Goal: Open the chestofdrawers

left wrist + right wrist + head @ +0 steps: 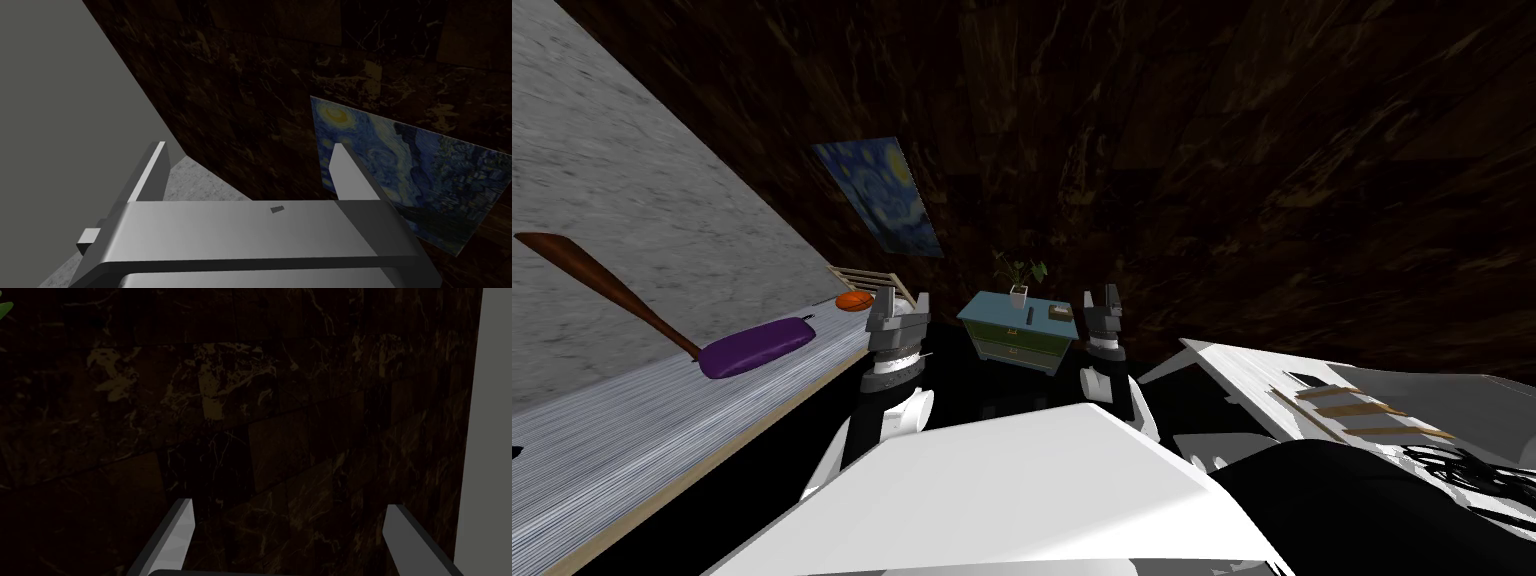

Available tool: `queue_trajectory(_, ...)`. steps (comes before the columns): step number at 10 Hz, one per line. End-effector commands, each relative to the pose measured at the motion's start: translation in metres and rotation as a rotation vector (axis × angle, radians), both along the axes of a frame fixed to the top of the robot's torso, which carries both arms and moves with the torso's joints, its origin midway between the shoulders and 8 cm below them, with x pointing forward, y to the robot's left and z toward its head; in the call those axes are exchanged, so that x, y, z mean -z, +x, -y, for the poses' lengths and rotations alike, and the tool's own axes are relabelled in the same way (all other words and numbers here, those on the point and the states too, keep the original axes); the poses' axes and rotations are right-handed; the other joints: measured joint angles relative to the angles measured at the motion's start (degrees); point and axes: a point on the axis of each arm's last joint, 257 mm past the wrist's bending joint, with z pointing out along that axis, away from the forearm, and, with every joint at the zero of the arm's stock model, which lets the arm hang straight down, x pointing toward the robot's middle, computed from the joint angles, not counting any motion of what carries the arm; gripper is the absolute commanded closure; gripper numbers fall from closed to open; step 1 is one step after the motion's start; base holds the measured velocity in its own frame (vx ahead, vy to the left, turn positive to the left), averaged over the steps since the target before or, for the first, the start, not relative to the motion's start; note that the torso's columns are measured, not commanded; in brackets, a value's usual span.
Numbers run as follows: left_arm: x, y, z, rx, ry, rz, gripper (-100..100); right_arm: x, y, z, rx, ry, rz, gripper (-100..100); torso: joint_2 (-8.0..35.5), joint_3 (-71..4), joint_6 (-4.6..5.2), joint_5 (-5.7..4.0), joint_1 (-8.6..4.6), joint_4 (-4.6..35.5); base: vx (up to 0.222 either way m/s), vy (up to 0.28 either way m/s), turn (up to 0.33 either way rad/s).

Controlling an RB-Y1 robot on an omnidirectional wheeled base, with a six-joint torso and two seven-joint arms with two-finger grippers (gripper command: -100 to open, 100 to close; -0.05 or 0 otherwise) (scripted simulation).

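A small chest of drawers (1015, 342) with a blue-green top and greenish drawer fronts stands ahead against the dark wall, its drawers shut. On its top sit a potted plant (1020, 276), a thin dark object and a small box. My left gripper (897, 305) is raised to the left of the chest, well short of it, and my right gripper (1102, 303) is raised to its right. In the left wrist view the left gripper (248, 160) is open and holds nothing. In the right wrist view the right gripper (288, 523) is open and bare too.
A long light bed (632, 440) runs along my left with a purple cushion (757, 346), an orange ball (854, 300) and a wooden rack (867, 277). A blue painting (880, 196) hangs on the dark wall. White furniture (1272, 395) lies at my right.
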Motion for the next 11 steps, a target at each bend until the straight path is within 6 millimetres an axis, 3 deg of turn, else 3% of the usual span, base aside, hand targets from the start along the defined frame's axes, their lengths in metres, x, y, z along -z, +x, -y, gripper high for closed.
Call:
queue_trajectory(1,0.0,0.0,0.0,0.0,0.0,0.0,0,0.0,0.0,0.0,0.0,0.0,0.0,0,2.32,-4.67,0.0,0.0,0.0,2.35,0.0,0.0,0.0)
queue_trajectory(9,0.0,0.0,0.0,0.0,0.0,0.0,0,0.0,0.0,0.0,0.0,0.0,0.0,0,35.39,-70.73,0.0,0.0,0.0,35.37,0.0,0.0,0.0)
queue_trajectory(10,0.0,0.0,0.0,0.0,0.0,0.0,0,0.008,0.009,-0.006,-0.019,-0.038,-0.039,-100,39.62,-79.19,0.0,0.0,0.0,39.6,0.002,0.01,0.023)
queue_trajectory(11,0.0,0.0,0.0,0.0,0.0,0.0,0,0.017,0.017,-0.01,-0.031,-0.065,-0.076,-100,41.54,-83.14,-0.01,0.01,0.02,41.49,-0.002,0.029,0.043)
